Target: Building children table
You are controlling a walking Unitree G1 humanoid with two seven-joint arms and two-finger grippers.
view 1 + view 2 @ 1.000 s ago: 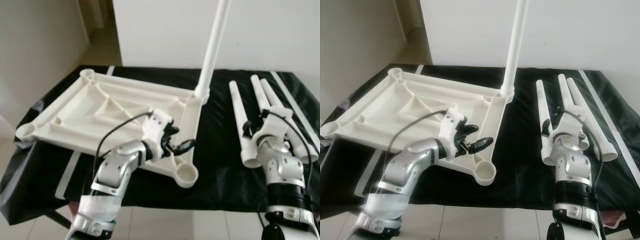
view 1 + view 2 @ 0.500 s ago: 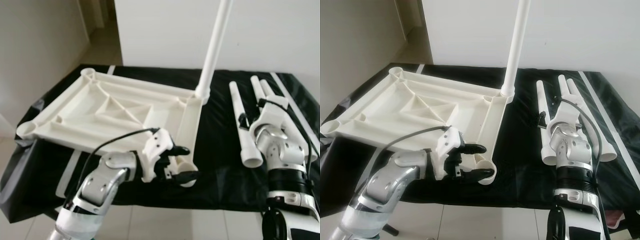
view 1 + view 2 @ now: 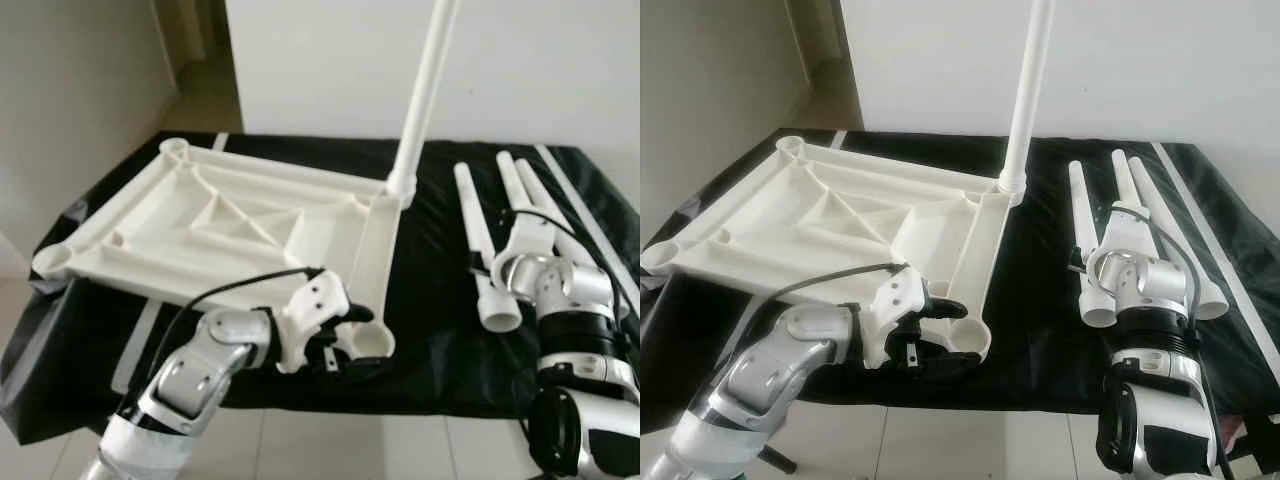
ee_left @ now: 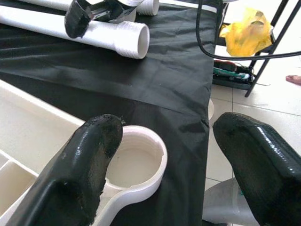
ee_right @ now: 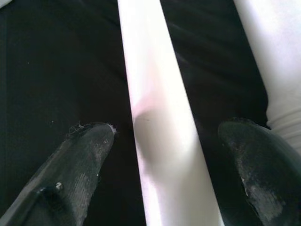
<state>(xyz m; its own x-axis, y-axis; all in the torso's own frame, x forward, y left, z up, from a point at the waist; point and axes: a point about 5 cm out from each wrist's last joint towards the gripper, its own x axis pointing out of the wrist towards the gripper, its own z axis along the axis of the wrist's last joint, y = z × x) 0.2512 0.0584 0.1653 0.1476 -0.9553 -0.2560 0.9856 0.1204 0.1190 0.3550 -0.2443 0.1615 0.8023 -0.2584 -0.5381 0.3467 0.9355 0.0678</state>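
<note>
Tabletop (image 3: 220,225), white moulded plastic, lies upside down on the black-covered bench (image 3: 430,300), ribs up, w/ one leg (image 3: 425,95) already standing upright in the far corner socket. Three loose legs (image 3: 1080,225) lie side by side on the cloth to the right.

Left gripper (image 4: 162,155) sits at the near corner socket (image 3: 368,340): fingers apart, one pad on the socket's rim, the other out past the bench edge, so nothing clamped yet. Right gripper (image 5: 164,155) hovers over the left loose leg, fingers spread wide either side of the tube, not closed on it.

Handling, my read: top looks stiff, hollow and light for its bulk, prob. slides easily on the slick cloth, so pin it at the socket rim or edge rib. Legs are smooth tapered tubes, rigid, light, slippery & apt to roll. Best grip approx. mid-length, across the tube, keeping the threaded end (image 4: 134,40) free for the socket.
</note>
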